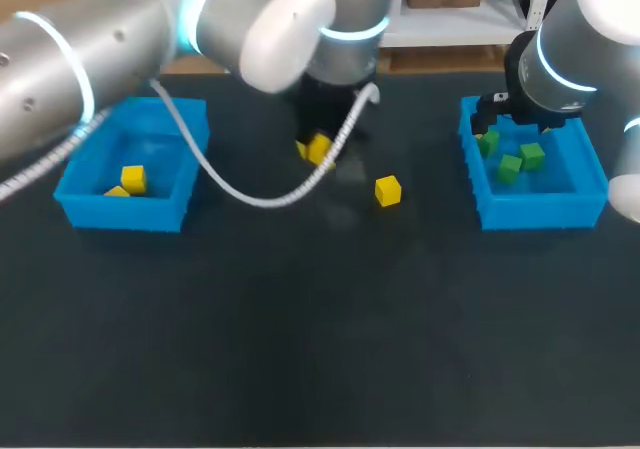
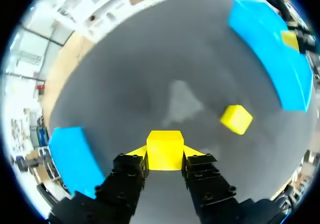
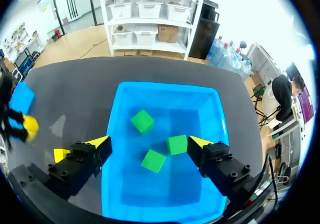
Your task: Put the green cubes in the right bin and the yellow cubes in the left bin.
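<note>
Our left gripper [image 2: 165,155] clamps a smooth yellow cube [image 2: 165,145] mid-table; a loose cube [image 1: 388,190] lies to its right. Our right gripper [image 3: 149,144] stands open over the blue right bin [image 3: 210,104], which holds three green cubes [image 3: 142,121].

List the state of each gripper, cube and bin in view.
left gripper: shut on yellow cube
right gripper: open, empty, over right bin
loose yellow cube: lying between the bins
left bin: holds two yellow cubes
right bin: holds three green cubes
</note>
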{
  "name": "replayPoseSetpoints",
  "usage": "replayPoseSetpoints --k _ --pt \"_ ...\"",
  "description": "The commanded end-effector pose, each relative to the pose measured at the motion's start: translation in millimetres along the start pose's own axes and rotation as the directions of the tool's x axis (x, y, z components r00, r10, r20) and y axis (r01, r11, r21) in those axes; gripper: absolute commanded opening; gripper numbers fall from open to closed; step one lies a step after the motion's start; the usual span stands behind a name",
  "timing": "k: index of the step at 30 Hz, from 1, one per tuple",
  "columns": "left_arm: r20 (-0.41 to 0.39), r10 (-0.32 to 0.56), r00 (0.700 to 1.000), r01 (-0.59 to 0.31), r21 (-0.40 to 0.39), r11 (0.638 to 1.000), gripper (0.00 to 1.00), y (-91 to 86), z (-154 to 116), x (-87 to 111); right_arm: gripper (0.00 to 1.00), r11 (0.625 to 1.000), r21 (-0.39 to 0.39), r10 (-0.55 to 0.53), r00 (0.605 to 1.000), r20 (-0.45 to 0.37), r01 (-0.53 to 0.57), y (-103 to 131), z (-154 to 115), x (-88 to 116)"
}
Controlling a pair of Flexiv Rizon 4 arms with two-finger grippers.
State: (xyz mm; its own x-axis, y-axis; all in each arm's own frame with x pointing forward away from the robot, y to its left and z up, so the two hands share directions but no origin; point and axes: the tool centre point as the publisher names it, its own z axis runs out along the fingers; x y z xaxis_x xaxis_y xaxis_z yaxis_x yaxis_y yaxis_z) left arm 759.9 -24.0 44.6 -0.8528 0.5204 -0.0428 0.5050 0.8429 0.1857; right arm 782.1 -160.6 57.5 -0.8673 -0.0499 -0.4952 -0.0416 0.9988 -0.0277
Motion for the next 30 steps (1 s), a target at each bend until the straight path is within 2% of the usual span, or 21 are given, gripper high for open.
replayPoseSetpoints --k 1,8,13,17,22,25,26,27,30 --pt "0.118 -0.076 0.99 0.079 -0.015 0.997 0.0 42.8 -28.2 35.8 1.0 1.0 0.003 0.001 1.0 0.006 -0.002 0.2 -0.2 1.6" --pt "0.113 -0.27 0.956 0.28 -0.077 0.957 0.0 119.4 -28.4 74.9 1.0 1.0 0.003 0.001 1.0 0.006 -0.002 0.2 -0.2 1.6" --pt "0.088 -0.389 0.917 0.398 -0.119 0.91 0.0 159.0 -18.1 108.0 1.0 1.0 0.003 0.001 1.0 0.006 -0.002 0.2 -0.2 1.6" --pt "0.073 -0.473 0.878 0.478 -0.126 0.869 0.0 182.9 -9.7 131.8 1.0 1.0 0.003 0.001 1.0 0.006 -0.002 0.2 -0.2 1.6" --pt "0.061 -0.548 0.834 0.551 -0.133 0.824 0.0 203.7 -2.0 154.6 1.0 1.0 0.003 0.001 1.0 0.006 -0.002 0.2 -0.2 1.6" --pt "0.044 -0.556 0.83 0.556 -0.134 0.82 0.0 208.7 1.7 159.9 1.0 1.0 0.003 0.001 1.0 0.006 -0.002 0.2 -0.2 1.6" --pt "0.039 -0.558 0.829 0.558 -0.136 0.819 0.25 209.0 2.0 160.2 1.0 1.0 0.003 0.001 1.0 0.006 -0.002 0.2 -0.2 1.6" --pt "0.037 -0.562 0.826 0.562 -0.131 0.817 1.0 209.4 2.7 160.5 1.0 1.0 0.003 0.001 1.0 0.006 -0.002 0.2 -0.2 1.6" --pt "0.049 -0.558 0.829 0.559 -0.108 0.822 1.0 208.0 1.5 156.2 1.0 1.0 0.003 0.001 1.0 0.006 -0.002 0.2 -0.2 1.6"
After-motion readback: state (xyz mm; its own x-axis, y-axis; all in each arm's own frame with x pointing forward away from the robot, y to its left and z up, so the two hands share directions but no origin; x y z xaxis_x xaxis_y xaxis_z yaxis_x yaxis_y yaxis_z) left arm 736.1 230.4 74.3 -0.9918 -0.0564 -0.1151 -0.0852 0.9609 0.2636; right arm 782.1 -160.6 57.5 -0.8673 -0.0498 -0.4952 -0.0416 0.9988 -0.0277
